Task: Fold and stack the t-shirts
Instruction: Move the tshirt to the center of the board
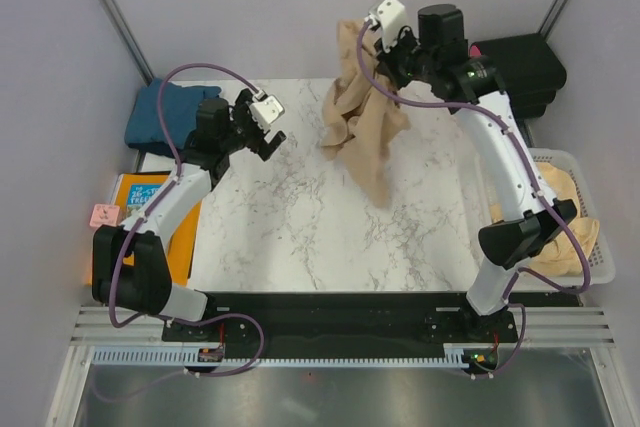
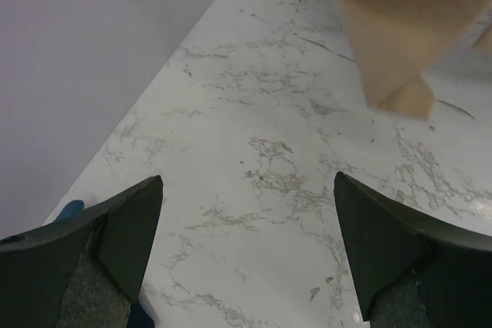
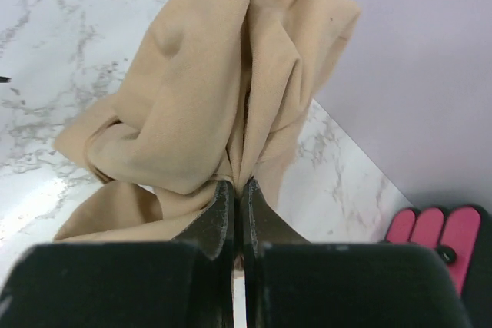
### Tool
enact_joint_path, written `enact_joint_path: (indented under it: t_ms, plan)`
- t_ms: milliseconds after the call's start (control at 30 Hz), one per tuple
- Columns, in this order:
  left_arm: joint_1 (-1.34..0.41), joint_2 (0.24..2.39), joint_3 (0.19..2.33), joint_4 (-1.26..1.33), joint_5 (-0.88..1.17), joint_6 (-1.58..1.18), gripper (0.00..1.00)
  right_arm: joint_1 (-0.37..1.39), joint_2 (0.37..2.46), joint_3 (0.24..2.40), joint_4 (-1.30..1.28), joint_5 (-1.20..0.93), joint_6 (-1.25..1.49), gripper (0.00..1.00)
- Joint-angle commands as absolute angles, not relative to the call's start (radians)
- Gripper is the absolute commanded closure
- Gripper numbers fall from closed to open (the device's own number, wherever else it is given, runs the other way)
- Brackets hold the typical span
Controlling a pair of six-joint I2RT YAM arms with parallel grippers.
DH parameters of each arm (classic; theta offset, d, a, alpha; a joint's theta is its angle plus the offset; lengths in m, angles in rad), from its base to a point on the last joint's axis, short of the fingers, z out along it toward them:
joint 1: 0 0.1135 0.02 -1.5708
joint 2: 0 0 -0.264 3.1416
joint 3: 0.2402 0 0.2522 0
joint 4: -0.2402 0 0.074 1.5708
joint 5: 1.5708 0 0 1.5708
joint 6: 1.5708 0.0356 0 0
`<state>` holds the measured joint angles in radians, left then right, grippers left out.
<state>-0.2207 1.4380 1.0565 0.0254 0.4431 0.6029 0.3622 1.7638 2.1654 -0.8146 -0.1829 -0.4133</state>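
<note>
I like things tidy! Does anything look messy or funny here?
The tan t-shirt hangs crumpled from the shut right gripper above the far side of the marble table, not flat or folded. Nothing looks spilled or broken.

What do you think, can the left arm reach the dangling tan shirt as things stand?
Probably yes: the left fingers stand open over the marble table, nothing lies between them and the tan shirt, which the right fingers pinch aloft.

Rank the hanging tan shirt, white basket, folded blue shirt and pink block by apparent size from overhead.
1-2. The tan shirt and the white basket: too close to call. The shirt hangs nearer the camera, and the right arm hides part of the basket.
3. The folded blue shirt.
4. The pink block.
</note>
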Motion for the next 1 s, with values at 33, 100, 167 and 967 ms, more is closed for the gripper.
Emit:
enact_joint_path:
  t_ms: [33,100,167,967]
  plan:
    - [-0.227,1.419,1.025,0.172,0.38,0.577,0.0,0.448,1.77,2.206,-0.673,-0.079,-0.451,1.0]
    - [-0.227,1.413,1.003,0.179,0.371,0.586,0.0,0.453,1.795,2.117,-0.689,-0.01,-0.474,0.78]
    - [-0.227,1.408,0.988,0.187,0.364,0.591,0.0,0.453,1.799,1.975,-0.683,0.091,-0.521,0.33]
    - [-0.319,1.538,0.974,0.032,0.62,0.64,0.0,0.334,1.726,1.5,-0.828,-0.379,-0.581,0.13]
